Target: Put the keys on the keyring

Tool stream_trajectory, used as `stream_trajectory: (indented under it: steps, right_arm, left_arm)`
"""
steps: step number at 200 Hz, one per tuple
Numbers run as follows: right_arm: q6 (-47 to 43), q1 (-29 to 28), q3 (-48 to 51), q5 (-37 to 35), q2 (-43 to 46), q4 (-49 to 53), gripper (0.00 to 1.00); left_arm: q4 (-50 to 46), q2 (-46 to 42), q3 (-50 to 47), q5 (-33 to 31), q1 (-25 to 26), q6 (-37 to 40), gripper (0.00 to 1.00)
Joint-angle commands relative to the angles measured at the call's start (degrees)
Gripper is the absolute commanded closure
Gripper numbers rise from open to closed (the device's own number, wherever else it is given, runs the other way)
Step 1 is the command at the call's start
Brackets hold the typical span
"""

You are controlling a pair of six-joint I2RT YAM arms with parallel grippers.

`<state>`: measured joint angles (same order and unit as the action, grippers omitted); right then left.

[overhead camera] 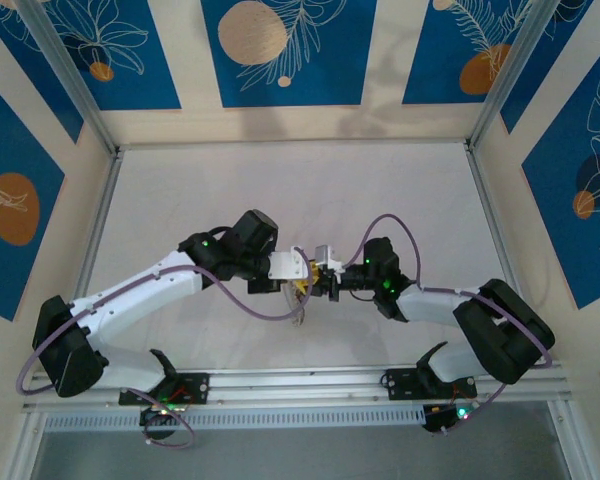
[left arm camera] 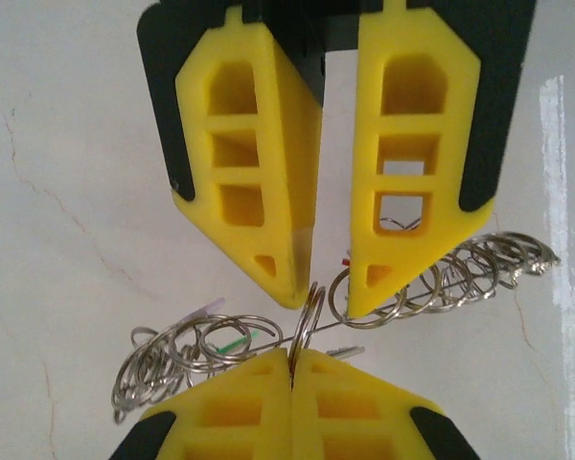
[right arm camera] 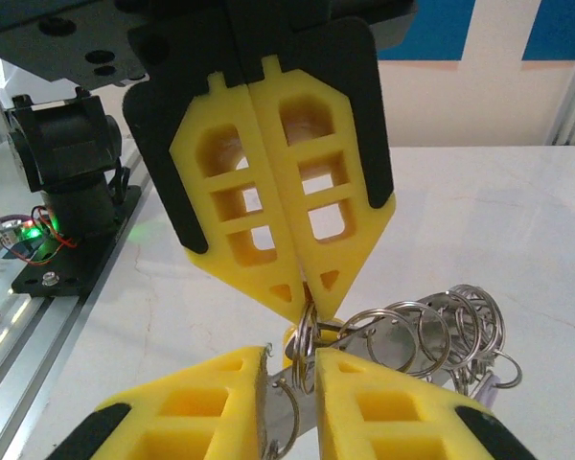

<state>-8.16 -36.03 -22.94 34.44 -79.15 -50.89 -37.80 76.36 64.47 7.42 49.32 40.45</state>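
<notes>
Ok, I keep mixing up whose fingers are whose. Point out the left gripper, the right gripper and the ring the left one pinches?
left gripper (left arm camera: 291,358): left wrist view, seam of its shut fingertips.
right gripper (left arm camera: 328,302): left wrist view, gap between its fingertips.
ring (right arm camera: 307,337): right wrist view, its metal edge.

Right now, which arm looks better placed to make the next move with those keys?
Probably the right. The left gripper is shut on a metal ring, so it is busy. The right gripper faces it tip to tip, jaws slightly apart and apparently holding nothing, so it is free to work.
</notes>
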Motion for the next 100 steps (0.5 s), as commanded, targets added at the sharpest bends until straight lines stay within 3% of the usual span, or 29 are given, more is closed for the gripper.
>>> stream_trajectory:
  steps: [1, 54, 79, 90, 100]
  right_arm:
    - [0.1, -0.8, -1.7, -0.6, -0.9, 0.0, 0.78]
    - [0.5, -1.4, -2.1, -3.1, -2.0, 0.1, 0.82]
    - [0.9, -1.4, -2.5, -3.7, -2.1, 0.9, 0.91]
    - [1.0, -1.4, -2.6, -3.5, -2.1, 1.2, 1.0]
    - [1.1, -1.4, -2.5, -3.5, -2.1, 1.2, 1.0]
  left_arm:
    - [0.6, -0.1, 2.4, 2.5, 0.5, -1.2, 1.0]
    - [1.4, -0.4, 2.1, 4.1, 0.5, -1.6, 1.0]
    - [1.7, -1.3, 1.4, 4.6, 0.4, -1.2, 1.0]
    - [2.3, -2.0, 0.7, 4.6, 0.4, -1.1, 1.0]
    - [2.8, -2.7, -0.2, 4.5, 0.5, -1.0, 1.0]
